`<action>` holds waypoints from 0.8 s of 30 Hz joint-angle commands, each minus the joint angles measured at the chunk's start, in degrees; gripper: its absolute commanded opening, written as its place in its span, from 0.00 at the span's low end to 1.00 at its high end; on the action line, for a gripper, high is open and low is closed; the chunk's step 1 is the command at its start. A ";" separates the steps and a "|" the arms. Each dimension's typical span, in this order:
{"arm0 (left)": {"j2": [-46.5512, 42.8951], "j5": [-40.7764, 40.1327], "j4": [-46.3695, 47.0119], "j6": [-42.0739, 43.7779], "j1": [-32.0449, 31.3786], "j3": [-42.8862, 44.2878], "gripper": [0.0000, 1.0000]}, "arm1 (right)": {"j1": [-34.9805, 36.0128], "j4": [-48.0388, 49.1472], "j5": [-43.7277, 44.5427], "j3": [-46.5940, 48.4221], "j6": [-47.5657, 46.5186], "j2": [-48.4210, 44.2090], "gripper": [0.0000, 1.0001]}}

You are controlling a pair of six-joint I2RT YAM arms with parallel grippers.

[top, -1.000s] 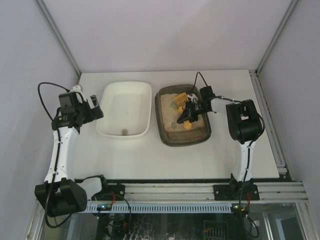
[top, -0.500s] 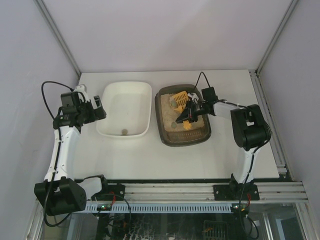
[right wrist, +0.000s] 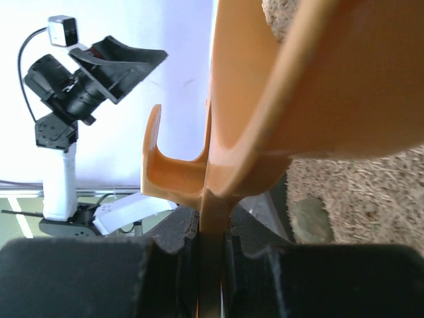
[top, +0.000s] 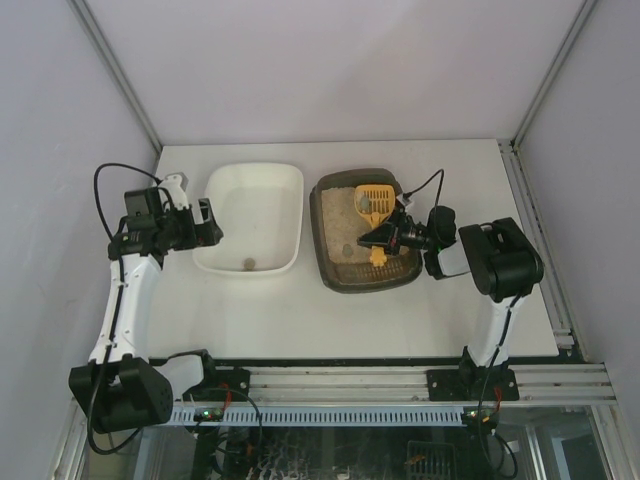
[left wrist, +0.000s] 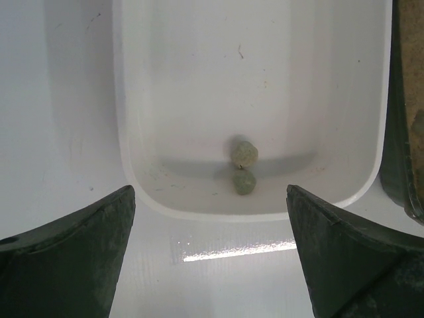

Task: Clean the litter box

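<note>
The left arm stands tall, left gripper [top: 204, 221] spread wide, pointing right — the right arm folds low, right gripper [top: 383, 237] clamped on a scoop [top: 372, 203], pointing left.

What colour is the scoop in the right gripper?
Orange-yellow. The scoop shows best in the top external view.

Dk-brown litter box [top: 365, 284], sandy inside, flat, mid-right

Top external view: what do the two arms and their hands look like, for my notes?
Both arms match: slim white links, as on the left arm and right arm, with bulky black joint housings and black bases. A thin black cable loops out from each wrist. The left hand and right hand are black, each with two dark, wedge-shaped fingers.
</note>
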 commanded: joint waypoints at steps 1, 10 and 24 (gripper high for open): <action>-0.47 4.58 -0.08 3.54 -0.37 -1.12 1.00 | 0.94 14.74 0.83 0.37 6.78 -1.53 0.00; 1.15 6.62 -1.27 6.10 -0.44 -0.63 1.00 | 0.72 13.67 1.96 -2.65 6.55 -5.63 0.00; 2.52 7.95 -2.27 6.94 -0.44 -0.47 1.00 | 5.57 -11.22 2.90 -0.08 -8.67 -13.32 0.00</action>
